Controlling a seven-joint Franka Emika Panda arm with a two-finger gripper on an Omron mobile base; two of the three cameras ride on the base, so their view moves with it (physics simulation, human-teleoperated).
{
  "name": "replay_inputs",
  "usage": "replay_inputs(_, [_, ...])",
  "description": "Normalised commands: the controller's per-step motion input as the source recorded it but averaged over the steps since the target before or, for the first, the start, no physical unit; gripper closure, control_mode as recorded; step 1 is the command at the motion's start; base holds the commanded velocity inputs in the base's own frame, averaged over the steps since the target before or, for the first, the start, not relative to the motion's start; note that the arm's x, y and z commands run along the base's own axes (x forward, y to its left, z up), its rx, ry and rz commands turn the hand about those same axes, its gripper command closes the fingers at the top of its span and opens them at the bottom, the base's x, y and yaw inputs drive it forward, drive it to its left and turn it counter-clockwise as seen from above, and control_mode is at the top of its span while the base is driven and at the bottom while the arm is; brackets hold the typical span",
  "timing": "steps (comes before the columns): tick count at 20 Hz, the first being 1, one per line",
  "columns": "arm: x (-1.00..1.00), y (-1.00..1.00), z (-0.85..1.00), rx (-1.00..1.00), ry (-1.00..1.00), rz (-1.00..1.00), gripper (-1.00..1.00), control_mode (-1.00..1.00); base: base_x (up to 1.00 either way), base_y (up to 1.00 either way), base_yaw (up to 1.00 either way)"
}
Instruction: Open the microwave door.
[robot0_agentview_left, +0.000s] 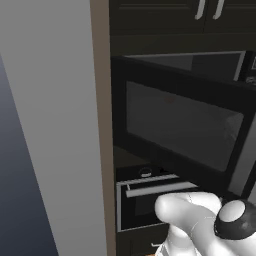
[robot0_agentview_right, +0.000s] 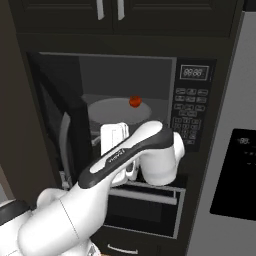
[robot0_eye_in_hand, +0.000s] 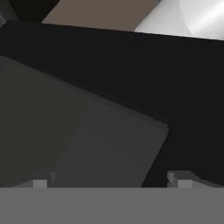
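1. Fingers (robot0_eye_in_hand: 111, 181): the two light grey tips stand wide apart at the lower edge of the hand view, spread and holding nothing; between and just ahead of them lies a dark glossy panel with a grey rectangle.
2. Microwave door (robot0_agentview_left: 182, 122): judged to be that panel; it stands swung well out from its hinge side, close in front of the fingers. It reads as a rigid, hinged slab, stiff and smooth, likely slippery on its glossy face, moderately light to swing.
3. Handle (robot0_agentview_right: 64, 145): a curved grey vertical bar on the door's free edge, beside the fingers; judged the surest place to take hold, or the free edge itself for pushing.
4. Microwave (robot0_agentview_right: 195, 115): the cavity lies open behind the hand, a turntable (robot0_agentview_right: 117, 111) and a small red object (robot0_agentview_right: 134, 101) inside, the keypad strip beyond.
5. Arm: rises from below, forearm angled upward, wrist bent towards the door, hand level with the cavity's lower edge.
6. Oven (robot0_agentview_left: 145, 200): below the fingers.
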Motion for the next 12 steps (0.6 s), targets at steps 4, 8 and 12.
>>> replay_inputs(4, [-0.33, 0.65, 0.02, 0.0, -0.07, 0.0, -1.0, -1.0, 0.0, 0.0, 0.0])
replay_inputs(8, [-0.28, 0.59, 0.01, 0.0, -0.07, 0.0, -1.0, -1.0, 0.0, 0.0, 0.0])
replay_inputs(12, [-0.26, 0.47, 0.01, 0.0, -0.07, 0.0, -1.0, -1.0, 0.0, 0.0, 0.0])
